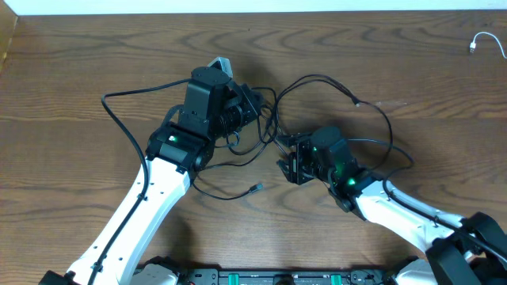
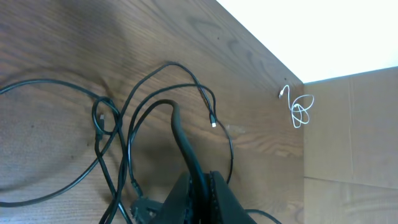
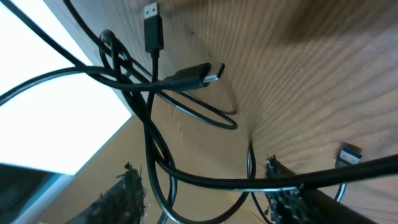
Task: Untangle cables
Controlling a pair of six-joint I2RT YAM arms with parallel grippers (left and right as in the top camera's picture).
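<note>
– How is the room looking on that wooden table [image 1: 71, 158]?
– Bare brown grain is stretching wide on the left and along the far edge. Both arms are crowding the middle. The white cable [image 1: 485, 43] is lying in a small loose coil near the far right edge, well apart from everything else.
– And the black cables [image 1: 269, 131]?
– They're sprawling in thin glossy loops at the centre, between the two grippers, and crossing over one another. One long loop is swinging out to the left of the left arm, and another is arching round the far side of the right arm. A small plug end [image 1: 255, 188] is lying on the wood between the arms, nearer their bases.
– Is the left gripper [image 1: 245, 107] holding anything?
– Its fingers are pressing together on one black strand, which is curving up out of them.
– And the right gripper [image 1: 287, 162]?
– Its fingers [image 3: 283, 186] are standing wide apart and gripping nothing. A black strand is running across the gap and over one fingertip. A flat metal USB plug [image 3: 151, 25] and a slimmer rounded plug [image 3: 199, 73] are showing just beyond
</note>
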